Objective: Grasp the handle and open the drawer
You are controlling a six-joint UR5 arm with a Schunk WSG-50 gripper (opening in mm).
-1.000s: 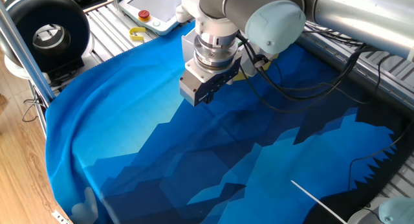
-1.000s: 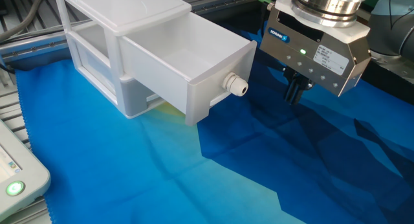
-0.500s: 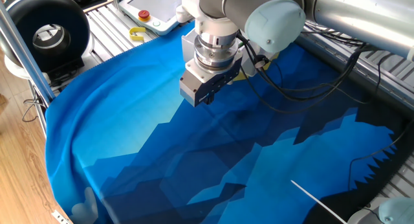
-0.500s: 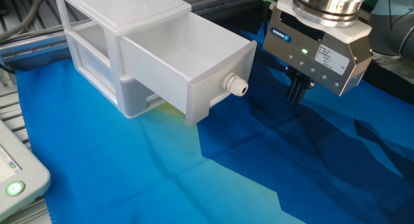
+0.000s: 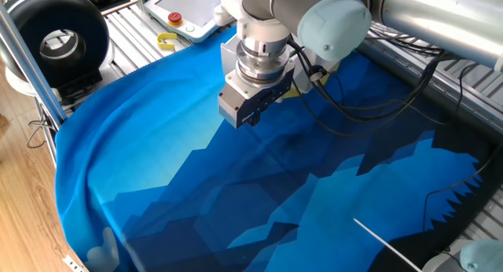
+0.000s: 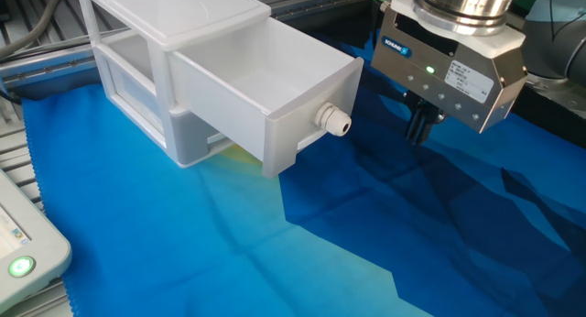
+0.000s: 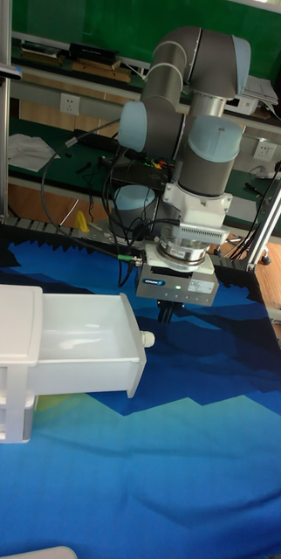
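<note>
**Drawer stands open; the arm has let go and barely stirs**

From one fixed view, the gripper [image 5: 250, 119] hangs over the blue cloth [image 5: 196, 185] that covers the table, in the same spot as a second ago. Nothing has shifted here. The drawer is mostly out of sight in this view, hidden behind the arm, and I cannot make out how the jaws stand.

From the other fixed view, the drawer [image 6: 265, 92] is pulled well out of its white cabinet [image 6: 137, 42], its inside empty. The handle [image 6: 334, 121] on the front face looks pale here, not black, and it is free: the gripper [image 6: 419, 126] sits beside it, apart, a little higher. The dark fingers [image 6: 417, 125] appear close together with nothing between them. Against the earlier pictures the gripper body has crept only a hair further from the drawer; the drawer itself has not moved.

From the tall fixed view, the gripper [image 7: 166, 314] hangs just above and beside the handle [image 7: 146, 338], not touching, jaws seemingly shut and empty.

To my eye the opening is done, and the arm is merely backing off.
</note>
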